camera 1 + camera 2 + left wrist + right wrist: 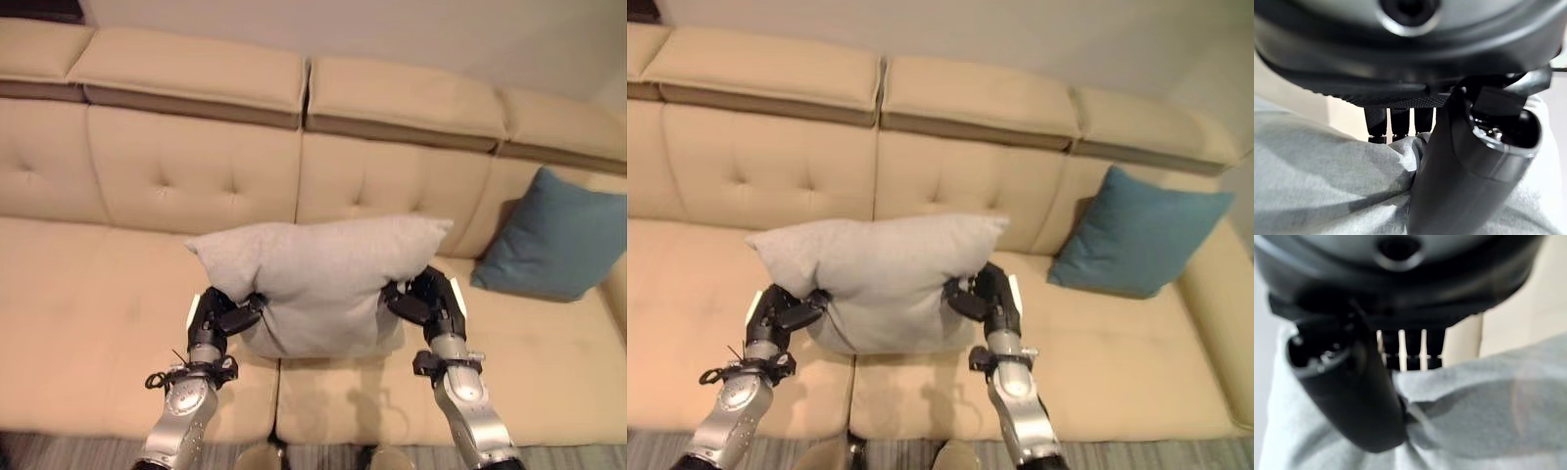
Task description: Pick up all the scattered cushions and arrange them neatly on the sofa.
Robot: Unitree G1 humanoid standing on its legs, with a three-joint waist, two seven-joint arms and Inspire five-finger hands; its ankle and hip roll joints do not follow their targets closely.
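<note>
Both hands pinch the grey cushion (318,279) mid-frame, left hand (217,315) and right hand (423,299) clamped on opposite edges, probably to keep it level over the sofa (98,284). Blue cushion (554,235) already leans at right.

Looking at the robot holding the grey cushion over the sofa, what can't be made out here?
- The grey cushion lower edge: in the eye views it hides whether it touches the sofa seat.
- Left hand and right hand: fingers behind the cushion are hidden; the wrist views show each thumb pinching fabric.
- Blue cushion: its right corner is cut off by the left eye view's edge.
- Floor: just a strip at the bottom edge, so other cushions cannot be checked.
</note>
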